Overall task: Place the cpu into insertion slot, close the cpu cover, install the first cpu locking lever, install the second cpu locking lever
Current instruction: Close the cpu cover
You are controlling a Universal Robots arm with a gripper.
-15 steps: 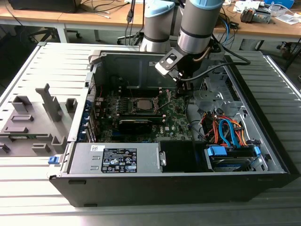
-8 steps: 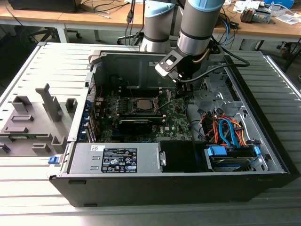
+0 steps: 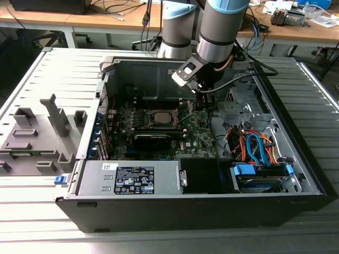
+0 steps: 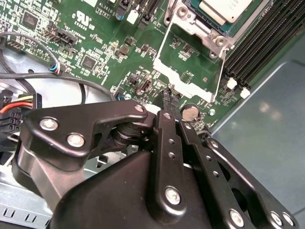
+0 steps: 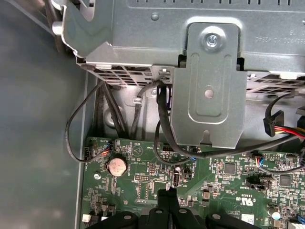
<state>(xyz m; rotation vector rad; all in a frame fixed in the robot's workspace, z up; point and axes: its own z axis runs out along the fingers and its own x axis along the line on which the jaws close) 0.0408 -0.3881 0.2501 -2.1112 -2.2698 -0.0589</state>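
Observation:
The cpu (image 4: 224, 9) lies flat in its socket on the green motherboard (image 4: 95, 43), its silver top showing; in the exterior view the cpu (image 3: 159, 117) sits mid-board. The cpu cover (image 4: 186, 78), a silvery frame with an open window, is swung open away from the socket; it stands tilted up as the cpu cover (image 3: 185, 112) in the exterior view. My gripper (image 4: 167, 101) is shut, its black tips pressed together right at the cover's free edge, with nothing seen between them. The gripper (image 5: 167, 194) hovers just above the board, and the gripper (image 3: 204, 101) hangs to the exterior view's right of the socket.
A coin cell (image 4: 190, 112) sits on the board close to the fingertips. Black memory slots (image 4: 257, 43) run past the socket. A grey drive cage (image 5: 209, 86) and loose black cables (image 5: 162, 129) stand just beyond the board. The case wall (image 3: 106, 95) rings the work area.

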